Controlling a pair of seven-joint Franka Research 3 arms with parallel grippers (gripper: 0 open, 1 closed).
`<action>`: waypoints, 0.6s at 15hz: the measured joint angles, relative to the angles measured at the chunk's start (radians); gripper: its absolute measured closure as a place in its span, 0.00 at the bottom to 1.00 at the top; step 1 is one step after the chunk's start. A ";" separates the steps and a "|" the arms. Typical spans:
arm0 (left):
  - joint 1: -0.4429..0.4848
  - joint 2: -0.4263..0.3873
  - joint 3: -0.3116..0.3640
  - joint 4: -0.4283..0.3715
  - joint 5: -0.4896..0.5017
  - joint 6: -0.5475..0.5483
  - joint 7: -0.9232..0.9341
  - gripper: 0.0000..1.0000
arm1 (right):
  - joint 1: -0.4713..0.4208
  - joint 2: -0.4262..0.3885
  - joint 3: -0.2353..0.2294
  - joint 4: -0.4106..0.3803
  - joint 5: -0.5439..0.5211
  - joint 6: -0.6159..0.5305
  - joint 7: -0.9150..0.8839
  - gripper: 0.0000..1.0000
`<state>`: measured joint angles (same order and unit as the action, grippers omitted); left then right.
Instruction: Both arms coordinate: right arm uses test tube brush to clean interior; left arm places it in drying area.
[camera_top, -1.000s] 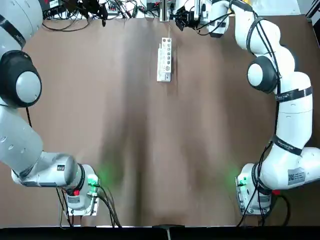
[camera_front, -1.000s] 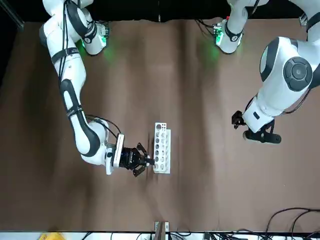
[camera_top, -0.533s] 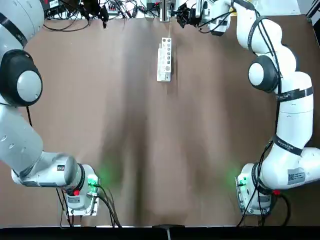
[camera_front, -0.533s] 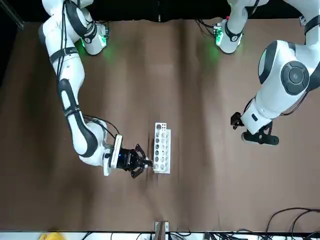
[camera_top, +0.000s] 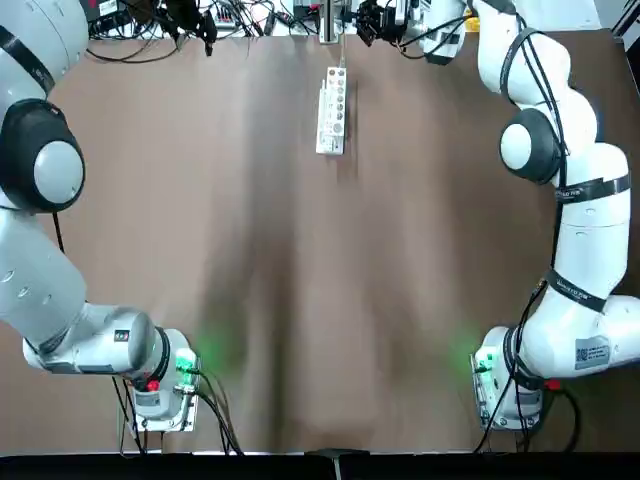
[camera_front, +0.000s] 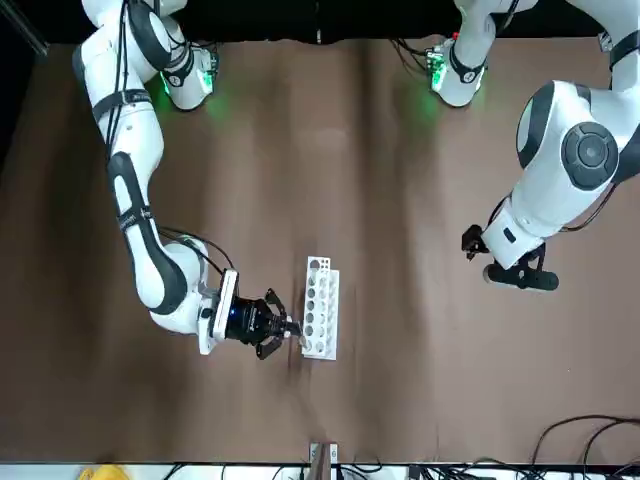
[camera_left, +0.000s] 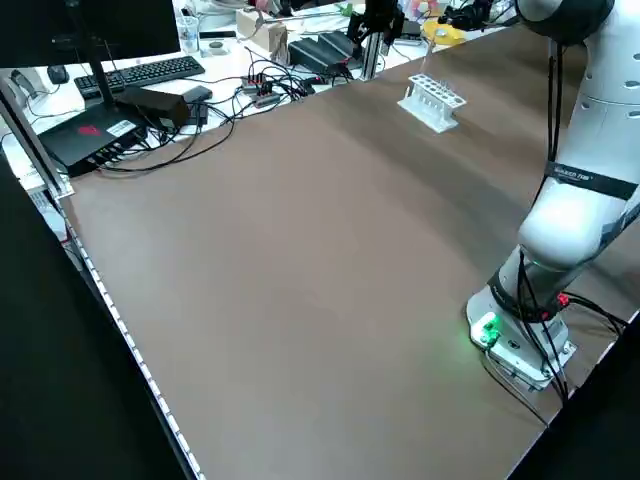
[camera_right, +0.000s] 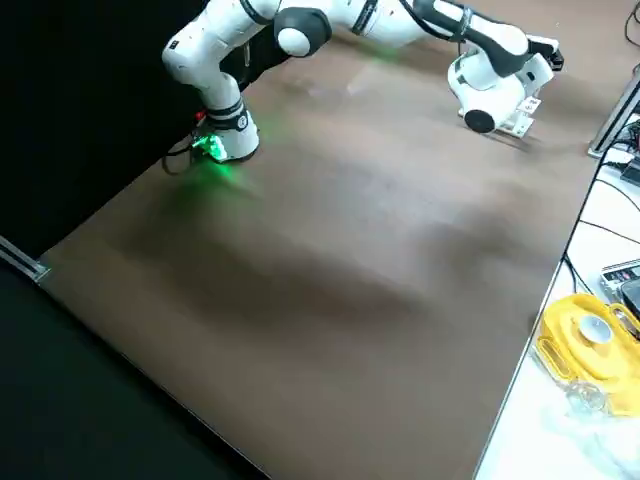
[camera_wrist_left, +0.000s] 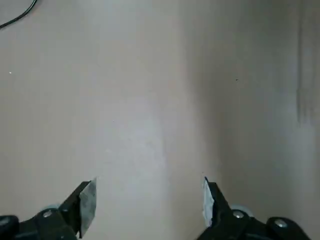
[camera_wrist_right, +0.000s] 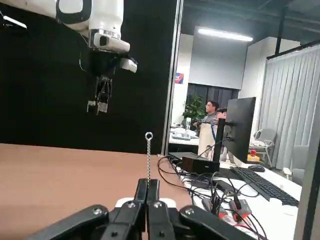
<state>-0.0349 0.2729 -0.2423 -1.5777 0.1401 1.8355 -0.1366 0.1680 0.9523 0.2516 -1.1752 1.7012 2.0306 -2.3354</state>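
Observation:
The drying area, a narrow white rack (camera_top: 332, 110) with a row of holes, stands near the table's far edge, also shown in the front view (camera_front: 320, 320) and the left side view (camera_left: 432, 100). My right gripper (camera_front: 278, 328) lies low beside the rack's far end, on the robot's right of it, and sits at the table's far edge in the top view (camera_top: 368, 18). In its wrist view the right gripper (camera_wrist_right: 148, 182) is shut on the test tube brush (camera_wrist_right: 148, 157), a thin twisted wire ending in a small loop. My left gripper (camera_wrist_left: 147, 200) hangs open over bare table on the left side (camera_front: 515, 272).
A metal post (camera_top: 326, 20) rises at the far edge just behind the rack. Cables, a keyboard (camera_left: 150, 72) and boxes crowd the desk beyond that edge. A yellow object (camera_right: 590, 335) lies off the table's far side. People sit far back in the room.
My right gripper has drawn back toward the table's far edge with the brush. The rack has slid a little that way too. The left arm barely moved.

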 joint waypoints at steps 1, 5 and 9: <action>0.000 0.000 0.000 0.000 0.000 0.001 0.000 0.00 | 0.001 -0.001 0.001 0.000 0.000 0.000 0.006 0.96; 0.000 0.000 0.000 0.000 0.000 0.001 0.000 0.00 | 0.006 -0.002 0.001 -0.002 0.000 0.001 0.008 0.96; 0.002 0.000 0.001 0.000 0.001 0.002 0.000 0.00 | 0.006 -0.001 0.000 -0.003 0.000 0.002 0.007 0.96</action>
<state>-0.0324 0.2729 -0.2418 -1.5777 0.1412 1.8375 -0.1366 0.1740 0.9515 0.2514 -1.1781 1.7009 2.0321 -2.3283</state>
